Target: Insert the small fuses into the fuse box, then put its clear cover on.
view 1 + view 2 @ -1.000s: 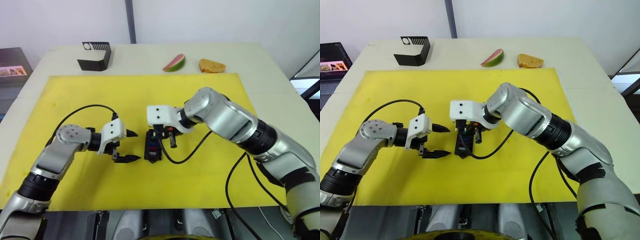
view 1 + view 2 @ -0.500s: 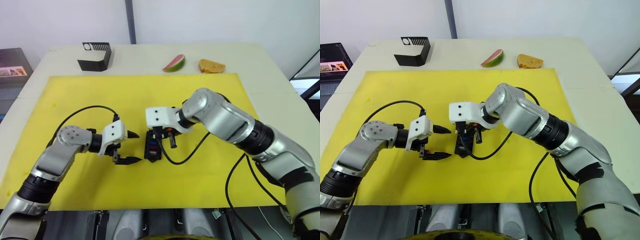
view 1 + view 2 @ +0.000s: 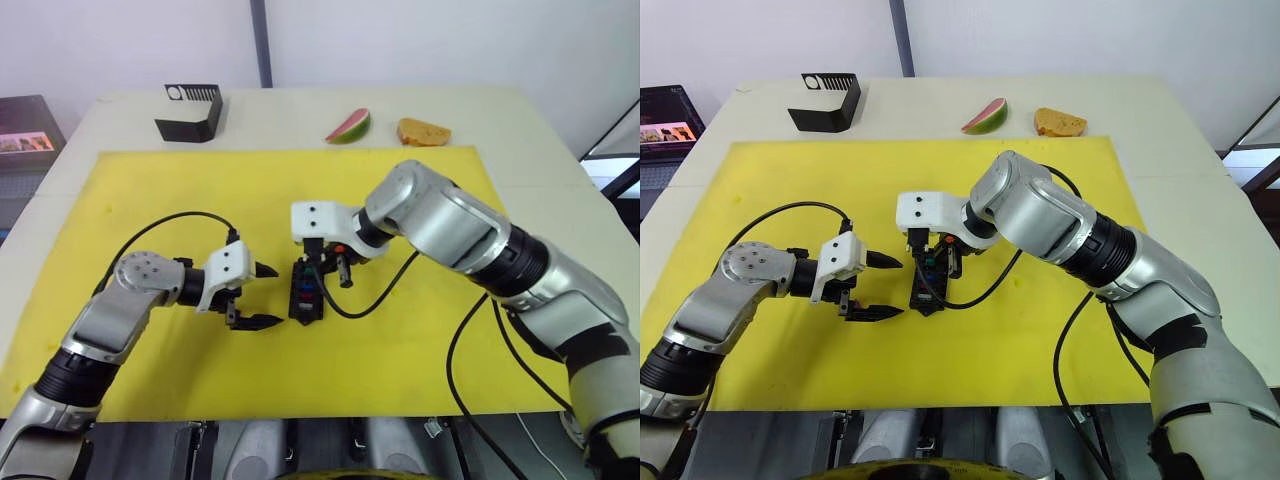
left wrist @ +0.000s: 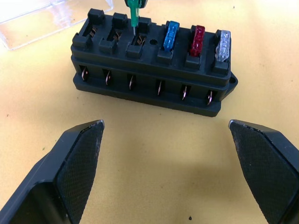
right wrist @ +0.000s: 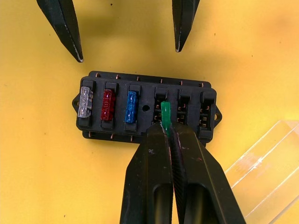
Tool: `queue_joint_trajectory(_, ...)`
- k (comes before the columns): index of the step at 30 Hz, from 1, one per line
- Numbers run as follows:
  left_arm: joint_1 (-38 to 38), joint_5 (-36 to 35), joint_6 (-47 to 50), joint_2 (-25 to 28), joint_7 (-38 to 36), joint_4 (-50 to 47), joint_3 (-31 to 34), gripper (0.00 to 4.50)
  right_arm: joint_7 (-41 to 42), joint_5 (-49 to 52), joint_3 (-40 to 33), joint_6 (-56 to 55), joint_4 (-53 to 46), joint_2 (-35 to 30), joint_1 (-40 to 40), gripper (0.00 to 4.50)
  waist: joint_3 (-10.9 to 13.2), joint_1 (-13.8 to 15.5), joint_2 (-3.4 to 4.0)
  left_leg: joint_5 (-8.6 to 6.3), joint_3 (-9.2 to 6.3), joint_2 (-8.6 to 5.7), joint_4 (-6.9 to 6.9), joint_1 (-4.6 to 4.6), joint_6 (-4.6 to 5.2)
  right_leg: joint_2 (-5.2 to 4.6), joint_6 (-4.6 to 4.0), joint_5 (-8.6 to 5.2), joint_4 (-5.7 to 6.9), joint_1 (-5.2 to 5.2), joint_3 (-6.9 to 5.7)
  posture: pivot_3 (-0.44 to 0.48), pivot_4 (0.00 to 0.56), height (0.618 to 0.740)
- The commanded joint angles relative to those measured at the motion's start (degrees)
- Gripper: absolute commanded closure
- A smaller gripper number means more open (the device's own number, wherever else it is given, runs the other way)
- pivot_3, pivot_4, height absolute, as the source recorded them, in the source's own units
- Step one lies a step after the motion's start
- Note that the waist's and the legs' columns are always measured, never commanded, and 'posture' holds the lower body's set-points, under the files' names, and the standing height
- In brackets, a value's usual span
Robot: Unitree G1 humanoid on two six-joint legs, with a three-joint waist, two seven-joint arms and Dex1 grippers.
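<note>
One green fuse (image 5: 165, 113) between right jaws.

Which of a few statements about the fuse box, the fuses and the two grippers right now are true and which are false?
1. The right gripper pinches a green fuse over the fuse box. True.
2. Four fuses are seated. False: three are, the grey fuse, red fuse and blue fuse.
3. The left gripper is open beside the box. True.
4. The clear cover is on the box. False: it lies on the yellow mat beside it.
</note>
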Motion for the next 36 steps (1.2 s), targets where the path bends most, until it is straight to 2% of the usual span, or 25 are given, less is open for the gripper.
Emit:
queue_joint_trajectory(1, -0.38, 0.02, -0.66, 0.0, -0.19, -1.18, -0.17, 0.02, -0.36, 0.3, -1.45, 0.2, -0.3, 0.6, -1.69, 4.5, 0.0, -0.01, 0.0, 0.0, 0.0, 0.0, 0.0, 0.0, 0.0, 0.0, 0.0, 0.0, 0.0, 0.0, 0.0, 0.0, 0.15, 0.74)
queue_joint_trajectory(23, 0.34, -0.1, -0.14, 0.14, 1.18, -2.26, 0.28, 0.02, -0.49, -1.23, 3.35, -1.39, 0.17, 1.36, 0.03, 4.5, -0.01, -0.05, 0.0, 0.01, 0.0, 0.0, 0.0, 0.01, -0.02, 0.0, 0.0, 0.0, 0.03, 0.0, 0.0, 0.0, 0.15, 0.74)
queue_joint_trajectory(36, 0.4, -0.08, -0.52, -0.36, 2.04, -1.91, 0.04, 0.02, 0.31, -0.47, 4.81, 3.21, 3.7, 4.75, -4.15, 4.5, -0.02, -0.09, 0.0, 0.01, 0.0, 0.0, 0.0, 0.01, -0.03, 0.0, 0.0, 0.0, 0.04, -0.02, 0.0, 0.0, 0.15, 0.74)
